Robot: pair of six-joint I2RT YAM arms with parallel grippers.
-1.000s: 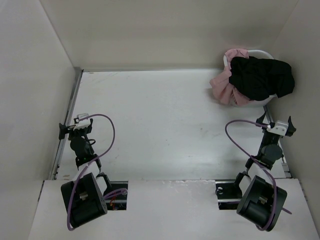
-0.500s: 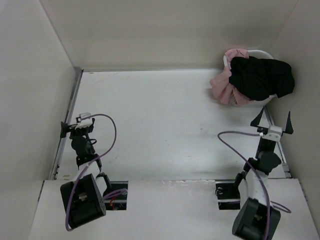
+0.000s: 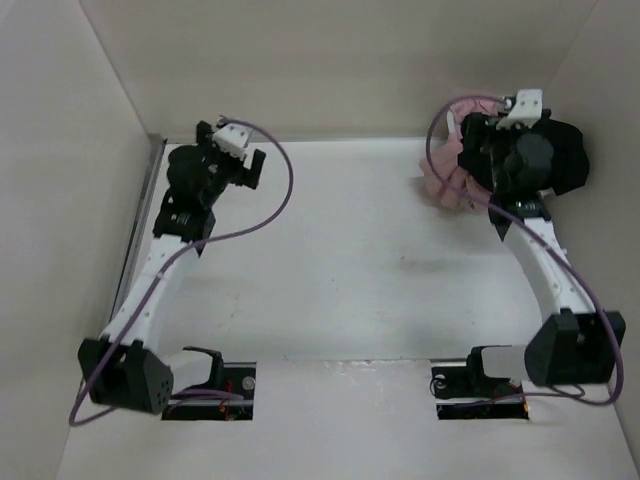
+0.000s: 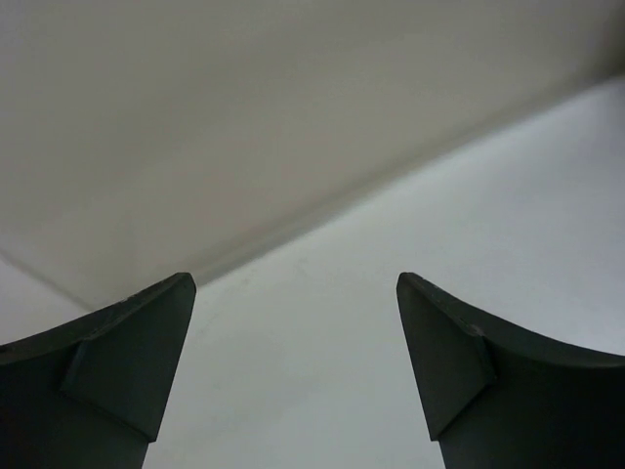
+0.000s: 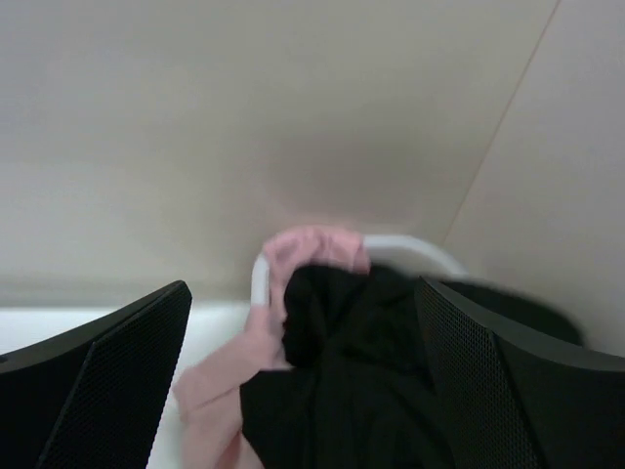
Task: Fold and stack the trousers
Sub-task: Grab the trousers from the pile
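Note:
The black trousers (image 3: 565,155) lie bunched on top of a white basket in the far right corner. My right gripper (image 3: 500,128) hovers just over them, open and empty. In the right wrist view the trousers (image 5: 371,391) fill the gap between my right gripper's (image 5: 303,285) spread jaws, with the basket rim (image 5: 410,244) behind. I cannot tell whether the fingers touch the fabric. My left gripper (image 3: 232,150) is open and empty above the bare table at the far left, near the back wall; it also shows in the left wrist view (image 4: 293,278).
A pink garment (image 3: 440,170) hangs over the basket's left side under the trousers, also in the right wrist view (image 5: 225,376). Walls close the table at back, left and right. The white table (image 3: 340,250) lies between the arms.
Both arms have stretched out from their folded pose near the front edge. The right gripper has gone to the basket over the trousers; the left has gone to the far left of the table.

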